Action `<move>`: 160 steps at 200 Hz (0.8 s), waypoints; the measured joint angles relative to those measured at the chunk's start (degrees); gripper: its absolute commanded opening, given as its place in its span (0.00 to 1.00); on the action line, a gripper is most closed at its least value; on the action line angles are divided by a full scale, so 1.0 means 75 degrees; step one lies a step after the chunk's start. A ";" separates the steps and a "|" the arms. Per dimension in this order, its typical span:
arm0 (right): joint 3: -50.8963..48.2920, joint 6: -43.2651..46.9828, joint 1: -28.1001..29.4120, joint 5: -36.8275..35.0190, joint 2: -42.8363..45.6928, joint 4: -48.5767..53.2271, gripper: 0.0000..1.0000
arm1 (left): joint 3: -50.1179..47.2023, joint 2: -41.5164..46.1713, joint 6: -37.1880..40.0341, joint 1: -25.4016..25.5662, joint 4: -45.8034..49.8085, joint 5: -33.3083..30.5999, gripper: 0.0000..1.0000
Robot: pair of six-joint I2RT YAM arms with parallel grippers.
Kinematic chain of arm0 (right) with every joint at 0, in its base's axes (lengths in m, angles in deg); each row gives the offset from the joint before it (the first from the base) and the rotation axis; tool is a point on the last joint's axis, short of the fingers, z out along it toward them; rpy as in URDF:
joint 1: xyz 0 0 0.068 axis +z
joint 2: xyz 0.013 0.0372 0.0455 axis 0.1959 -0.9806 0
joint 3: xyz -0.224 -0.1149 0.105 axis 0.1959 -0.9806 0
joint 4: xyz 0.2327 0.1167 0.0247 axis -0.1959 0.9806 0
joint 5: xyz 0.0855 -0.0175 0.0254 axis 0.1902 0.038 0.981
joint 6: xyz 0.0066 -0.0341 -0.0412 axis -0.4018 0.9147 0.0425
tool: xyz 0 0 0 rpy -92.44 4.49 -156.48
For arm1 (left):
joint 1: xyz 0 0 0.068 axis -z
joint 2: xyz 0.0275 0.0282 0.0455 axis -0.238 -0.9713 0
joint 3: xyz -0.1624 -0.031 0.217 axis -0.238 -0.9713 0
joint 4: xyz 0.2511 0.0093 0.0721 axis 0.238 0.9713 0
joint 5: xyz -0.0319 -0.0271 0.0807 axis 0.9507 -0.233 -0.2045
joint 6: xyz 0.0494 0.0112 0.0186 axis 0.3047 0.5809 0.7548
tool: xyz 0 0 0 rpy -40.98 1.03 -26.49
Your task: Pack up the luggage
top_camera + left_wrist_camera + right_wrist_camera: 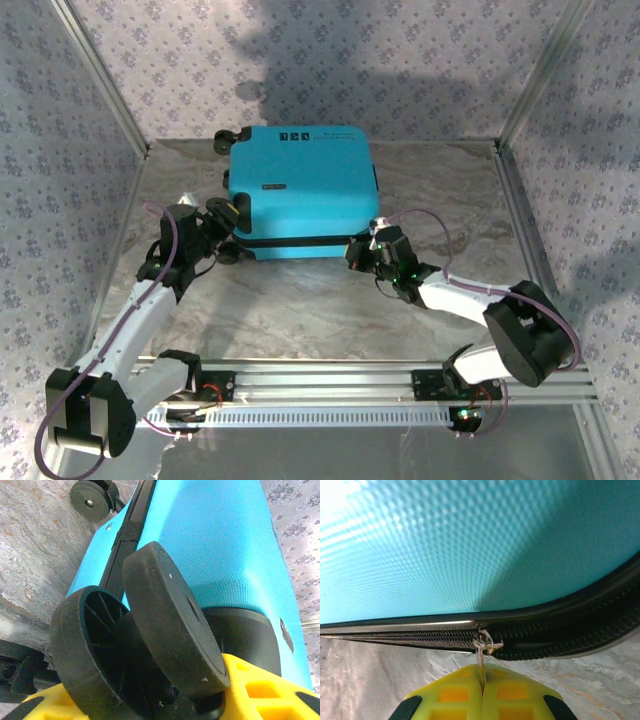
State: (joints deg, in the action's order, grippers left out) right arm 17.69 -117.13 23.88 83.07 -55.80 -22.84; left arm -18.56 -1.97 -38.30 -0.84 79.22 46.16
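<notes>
**Both grippers clamped on the closed luggage's near edge**

The right gripper [482,674] had its jaws pressed fully together, pinching the thin metal zipper pull [480,656] that stood straight up out of the fingertips. Just beyond the tips, the black zipper [420,639] ran off to both sides of the pull. Past it rose the turquoise shell of the luggage [445,545], and the marbled table [365,680] showed beneath the seam.

The left gripper [150,702] was closed on a black double wheel [165,615] at the case's near-left corner, the wheel wedged between its yellow fingers [260,690]. Beyond the wheel the shell stretched away from the jaws, and a second wheel [90,500] stood at the far end of that side.

Seen from above, the luggage lay flat and shut at the far middle of the table, label stickers [296,134] on its far edge. One gripper was at each near corner.
</notes>
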 measured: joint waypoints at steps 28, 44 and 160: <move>0.0216 0.0729 -0.0047 -0.0137 0.0172 0.0761 0.00 | 0.0000 0.0061 0.0108 0.0032 0.0087 0.0041 0.00; 0.0335 0.1139 -0.0143 -0.0181 0.0248 0.1163 0.00 | 0.0000 0.0082 0.0175 0.0026 0.0122 0.0154 0.00; 0.1023 0.2862 -0.1227 0.0822 -0.0009 0.2285 0.00 | 0.0437 -0.0589 0.1332 -0.1084 0.0376 0.2774 0.00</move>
State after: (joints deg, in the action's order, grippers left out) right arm 25.36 -95.67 14.68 89.23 -55.87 -5.71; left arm -15.28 -6.38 -28.31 -8.97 82.04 66.97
